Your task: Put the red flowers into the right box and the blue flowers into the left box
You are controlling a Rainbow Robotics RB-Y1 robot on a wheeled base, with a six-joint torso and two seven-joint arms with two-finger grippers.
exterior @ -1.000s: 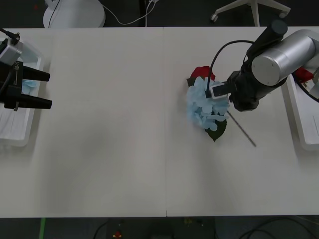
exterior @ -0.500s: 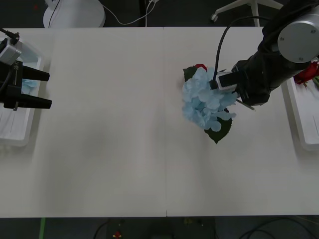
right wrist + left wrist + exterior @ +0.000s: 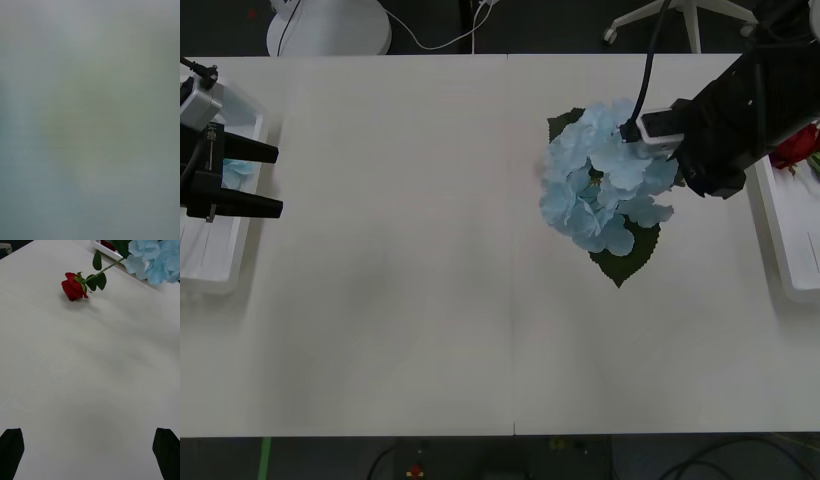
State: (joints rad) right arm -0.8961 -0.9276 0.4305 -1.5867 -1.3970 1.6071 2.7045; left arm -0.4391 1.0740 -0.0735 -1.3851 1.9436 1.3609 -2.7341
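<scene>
A big pale blue flower hangs above the table right of centre, held up by my right gripper, whose fingers are buried behind the petals. That blue flower also appears raised in the left wrist view. A red flower lies on the table below and beside it, its stem pointing toward the right box. The right box holds another red flower. My left gripper waits open over the left box, where a blue flower lies.
The white table stretches between the two boxes, bare but for the red flower. A white base and chair legs stand on the dark floor beyond the far edge. The right wrist view is a grey-blue blur.
My right arm has risen and drawn back to the right, lifting the blue flower off the table; it now looks larger and covers the red rose in the front view. The left arm stayed still.
</scene>
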